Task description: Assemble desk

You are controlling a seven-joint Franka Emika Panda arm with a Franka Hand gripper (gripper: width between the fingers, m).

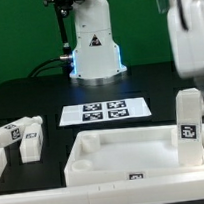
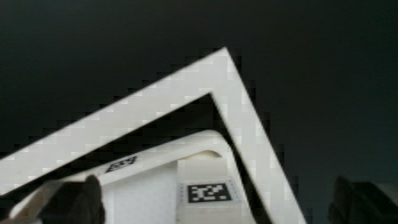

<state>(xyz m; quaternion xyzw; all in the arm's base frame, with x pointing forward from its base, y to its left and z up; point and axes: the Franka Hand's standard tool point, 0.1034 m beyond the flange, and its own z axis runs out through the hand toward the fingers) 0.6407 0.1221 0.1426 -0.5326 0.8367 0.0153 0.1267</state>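
Note:
The white desk top [image 1: 95,159] lies rim-up at the front of the black table. One white square leg [image 1: 188,123] stands upright in its corner on the exterior view's right, with a tag on its side. My gripper [image 1: 191,67] hangs just to the right of that leg. In the wrist view the desk top's corner rim [image 2: 196,90] and the tagged leg [image 2: 210,190] show below the gripper [image 2: 222,208]. Its dark fingers [image 2: 80,200] stand wide apart on either side of the leg, and the gripper is open and holds nothing.
Loose white legs [image 1: 25,137] lie on the table at the exterior view's left. The marker board [image 1: 106,111] lies behind the desk top. The robot's base [image 1: 93,46] stands at the back.

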